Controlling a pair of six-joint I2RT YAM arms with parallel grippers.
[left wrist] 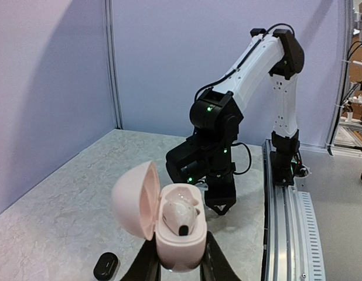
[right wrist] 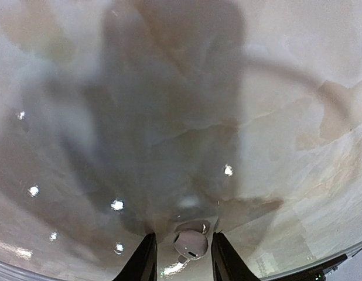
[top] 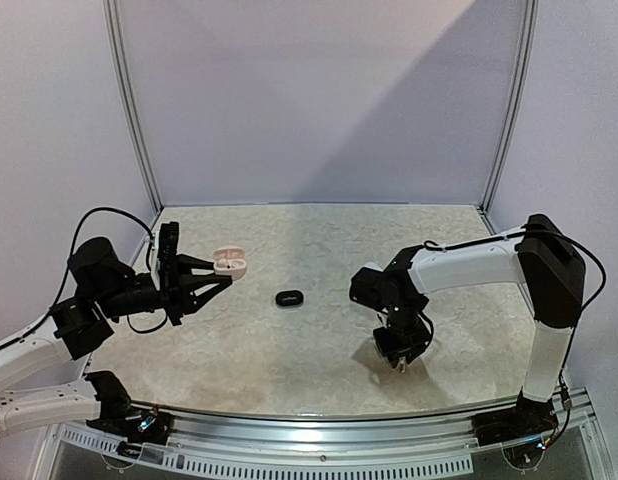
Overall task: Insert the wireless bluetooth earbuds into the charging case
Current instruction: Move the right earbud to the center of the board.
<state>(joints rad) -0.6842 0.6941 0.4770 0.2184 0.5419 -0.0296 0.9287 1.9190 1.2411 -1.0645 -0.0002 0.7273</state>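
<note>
left claw: pinched on the base of the charging case, one finger on each side; it holds the case up off the surface, over the left part.
right claw: pointing straight down at the right-front part of the surface, with its fingers spread to either side of a white earbud. A thin gap shows on both sides of the bud, and I see no contact with it.
charging case: pale pink and pebble-shaped. The lid is swung open to the left on its hinge, and the open top faces up and towards the right arm.
bud in the case: one pale bud is seated in the base, with a dark slot showing at its near end. I cannot tell whether the other seat is filled.
white earbud: lying on the surface directly under the right claw, between its two fingers, well apart from the case. Its rounded head is towards the camera, and its own reflection sits just beyond it.
black object: small, oval and glossy. It lies on the surface about midway between the two claws, nearer the case side, and nothing touches it.
surface: mottled beige and shiny, with bright spots of light reflected in the right wrist view.
</note>
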